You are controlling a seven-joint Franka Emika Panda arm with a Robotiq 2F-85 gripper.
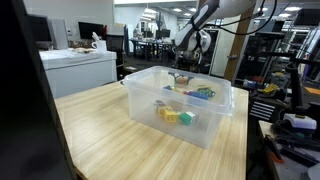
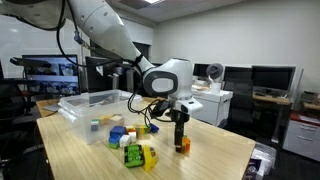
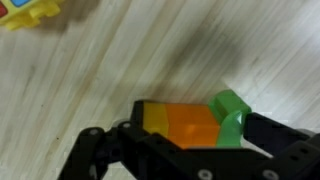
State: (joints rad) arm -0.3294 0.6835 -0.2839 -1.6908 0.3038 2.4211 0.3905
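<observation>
A small block, orange with a yellow end and a green end (image 3: 188, 125), lies on the light wooden table (image 3: 120, 60). My gripper (image 3: 192, 138) points straight down over it, open, with one black finger on each side of the block. In an exterior view the gripper (image 2: 181, 132) stands low over the same orange block (image 2: 184, 146) near the table's edge. I cannot tell whether the pads touch the block. The arm (image 1: 195, 30) reaches in from behind the bin.
A clear plastic bin (image 1: 215, 125) holding a few toy blocks stands on the table, also seen as the bin (image 2: 85, 100). Several coloured blocks (image 2: 130, 142) lie beside the gripper. A yellow toy (image 3: 30, 12) shows at the wrist view's top left. Desks and monitors surround the table.
</observation>
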